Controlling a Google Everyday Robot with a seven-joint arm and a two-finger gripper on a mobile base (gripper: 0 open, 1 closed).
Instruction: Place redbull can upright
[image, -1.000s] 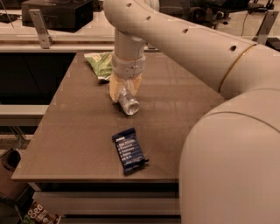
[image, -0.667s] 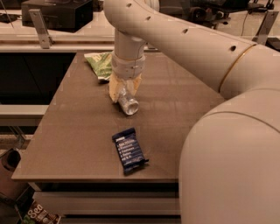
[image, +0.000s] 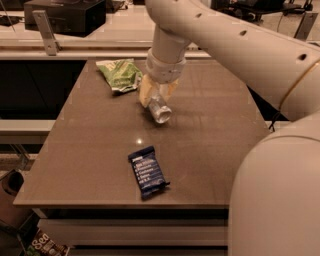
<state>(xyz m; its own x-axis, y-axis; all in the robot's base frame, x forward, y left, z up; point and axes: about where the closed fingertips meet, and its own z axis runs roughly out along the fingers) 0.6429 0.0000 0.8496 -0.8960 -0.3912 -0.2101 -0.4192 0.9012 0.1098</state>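
Observation:
The redbull can (image: 159, 109) is a slim silvery can, tilted with its shiny rimmed end facing the camera, just above the brown table (image: 210, 140) near its middle back. My gripper (image: 156, 94) reaches down from the big white arm. Its pale yellow fingers (image: 145, 91) sit on either side of the can's upper part and are shut on it. The can's far end is hidden between the fingers.
A green chip bag (image: 120, 74) lies at the table's back left, close to the gripper. A dark blue snack bar wrapper (image: 148, 171) lies near the front edge. My arm's white body (image: 280, 200) fills the right foreground. Shelves and dark equipment stand behind the table.
The gripper and the can have shifted slightly to the right and the can's end sits a little higher. The chip bag and snack bar have not moved.

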